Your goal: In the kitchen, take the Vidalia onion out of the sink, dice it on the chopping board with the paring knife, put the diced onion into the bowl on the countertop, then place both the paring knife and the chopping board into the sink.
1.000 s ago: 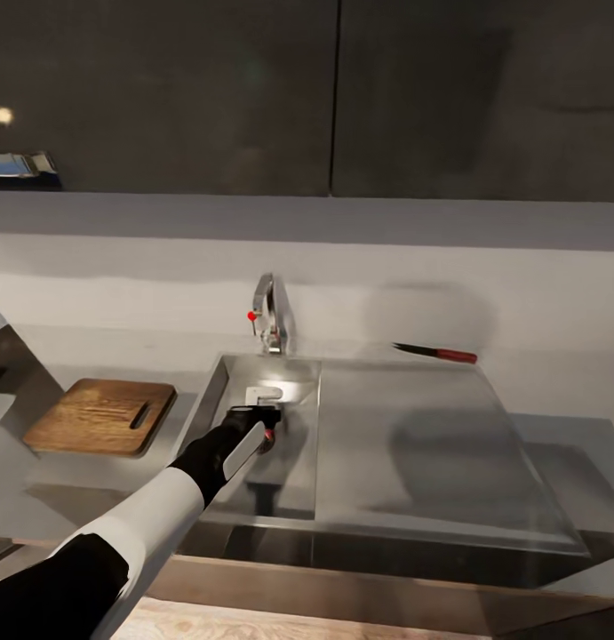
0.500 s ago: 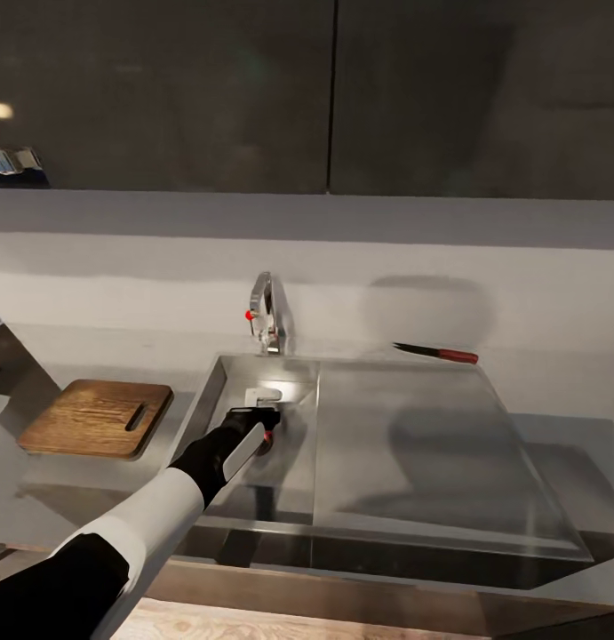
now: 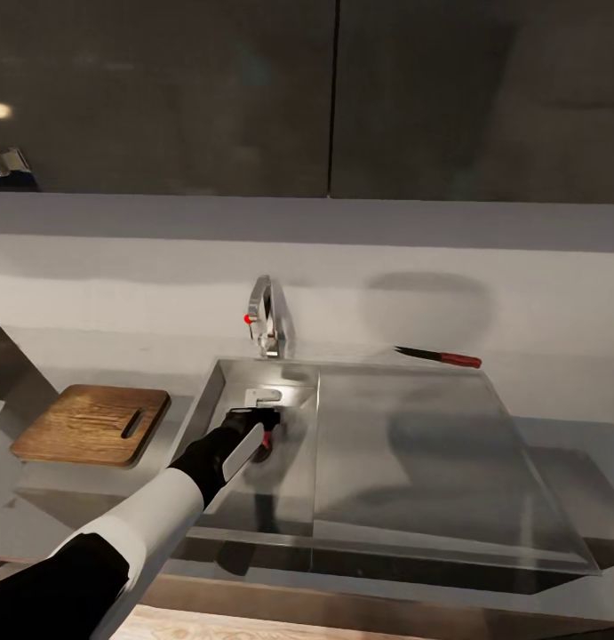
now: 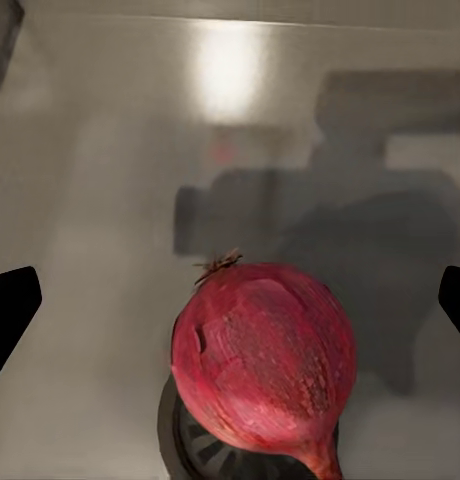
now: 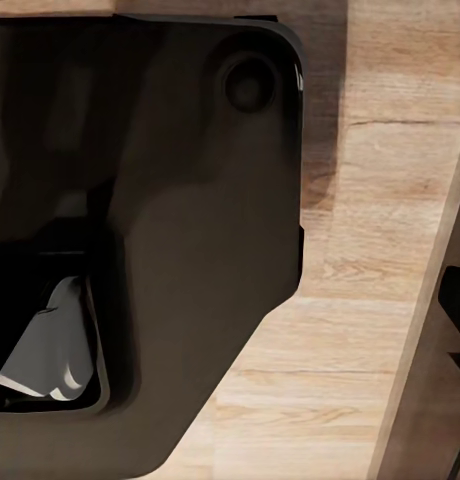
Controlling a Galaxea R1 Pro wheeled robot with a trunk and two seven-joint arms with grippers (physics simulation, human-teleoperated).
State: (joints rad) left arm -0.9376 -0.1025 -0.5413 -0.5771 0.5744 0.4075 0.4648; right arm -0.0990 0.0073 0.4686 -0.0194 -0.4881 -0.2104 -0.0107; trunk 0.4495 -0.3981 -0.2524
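Note:
The pink-red Vidalia onion rests on the round drain in the basin of the steel sink. My left gripper hangs just over it, open, with its fingertips spread wide on either side and apart from the onion. In the head view only a red sliver of the onion peeks past the gripper. The wooden chopping board lies on the countertop left of the sink. The paring knife lies behind the drainboard. The bowl is out of view.
The chrome tap with its red knob stands behind the basin. Dark wall cabinets hang above. The right wrist view shows a dark part of the robot over wooden floor, with one right fingertip at the edge.
The head view has shifted a little, so the board sits further left in the picture. My left gripper stays over the onion in the basin, at most slightly lower.

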